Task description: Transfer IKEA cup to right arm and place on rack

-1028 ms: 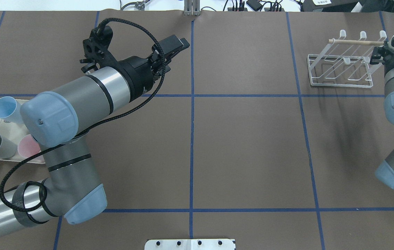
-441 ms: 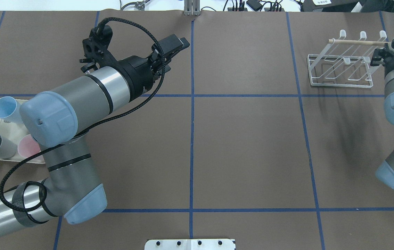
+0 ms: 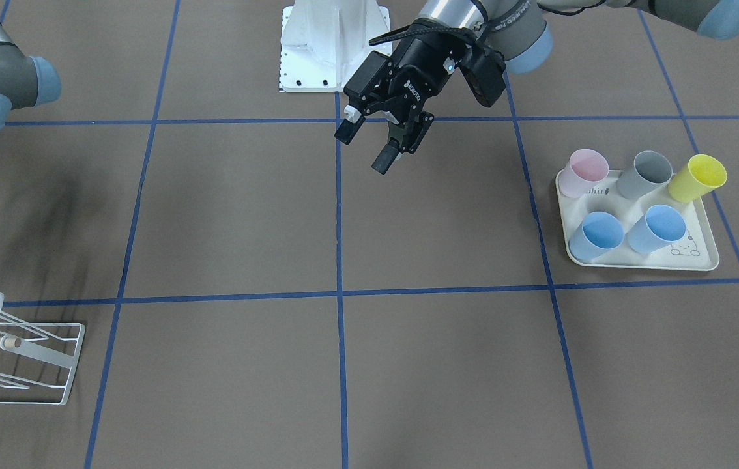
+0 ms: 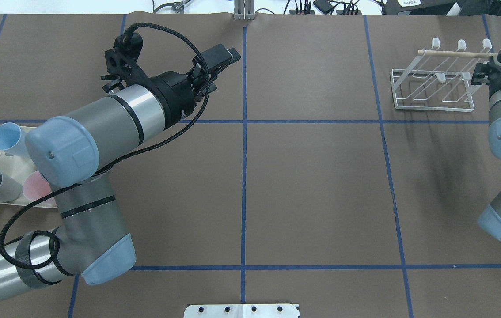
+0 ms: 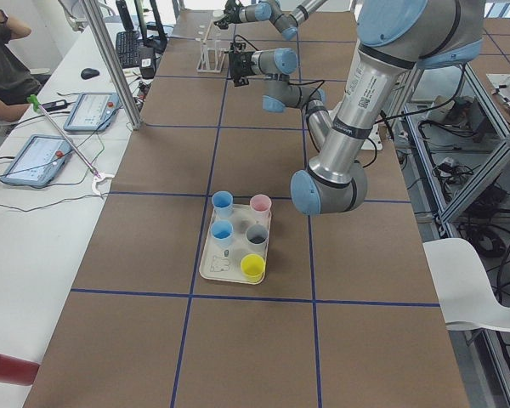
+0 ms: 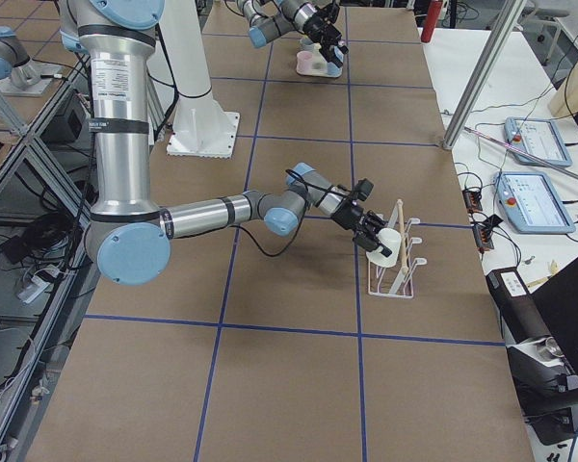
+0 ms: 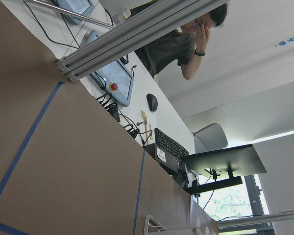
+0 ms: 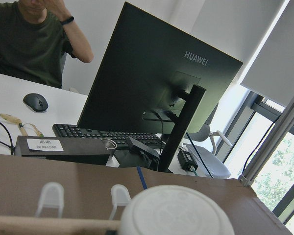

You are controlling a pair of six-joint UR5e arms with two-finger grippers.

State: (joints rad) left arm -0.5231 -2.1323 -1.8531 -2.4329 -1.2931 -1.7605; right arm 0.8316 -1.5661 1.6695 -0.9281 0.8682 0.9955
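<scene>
White plastic cup (image 6: 389, 243), at the far right end of the bench (image 4: 321, 185), is hanging just over the low white wire rack (image 4: 431, 90), beside its light wooden rod (image 4: 453, 53). The right gripper (image 6: 377, 237) is carrying it, and its fingers appear to be clenching the cup's wall, though no view is showing them plainly. The cup is judged light, stiff, smooth and liable to slip, so a pinch across the side wall is suiting it. Upturned prongs and the rod are crowding the descent. The left gripper (image 3: 363, 148) is hanging released and empty at mid-bench. The cream tray (image 3: 643, 264) of coloured cups is lying well apart at the left end.
</scene>
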